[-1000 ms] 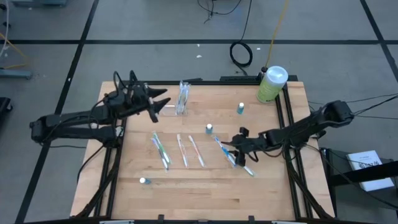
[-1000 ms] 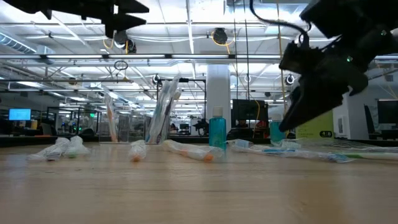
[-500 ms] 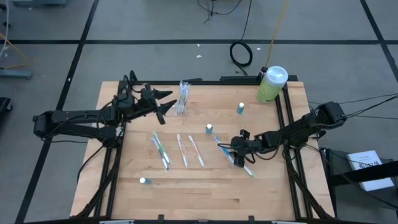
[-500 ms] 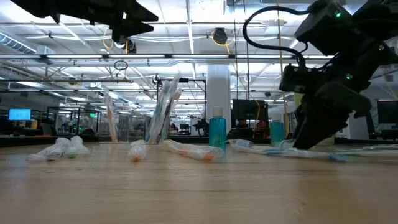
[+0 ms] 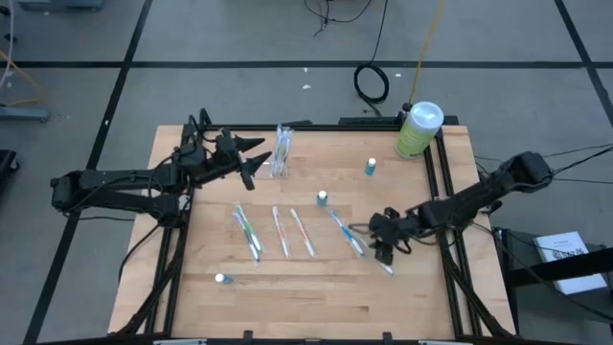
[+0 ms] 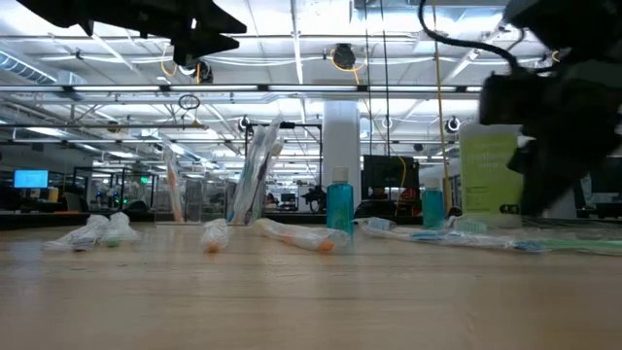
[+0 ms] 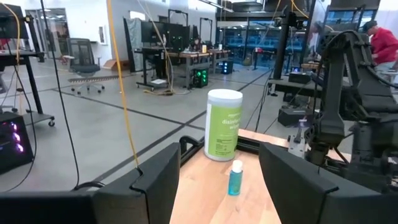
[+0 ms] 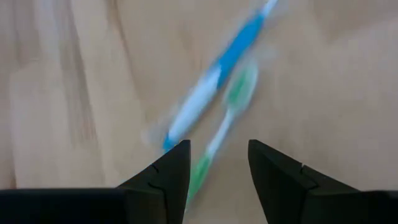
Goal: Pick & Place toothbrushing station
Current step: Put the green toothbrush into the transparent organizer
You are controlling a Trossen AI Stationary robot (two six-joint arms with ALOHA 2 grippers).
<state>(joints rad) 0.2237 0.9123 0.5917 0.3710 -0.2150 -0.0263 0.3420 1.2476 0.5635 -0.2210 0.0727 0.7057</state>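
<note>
Station (image 5: 282, 151), a clear holder, stands upright near the table's (image 5: 316, 297) back edge. Left gripper (image 5: 251, 161) hangs open just beside it. Right gripper (image 5: 380, 241) is open, low over a blue brush (image 8: 214, 73) and a green brush (image 8: 227, 109).

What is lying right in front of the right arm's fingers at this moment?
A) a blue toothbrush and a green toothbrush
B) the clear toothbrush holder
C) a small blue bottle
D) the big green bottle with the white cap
A: the right wrist view looks past the right gripper onto a blue toothbrush and a green toothbrush lying on the wooden table.
</note>
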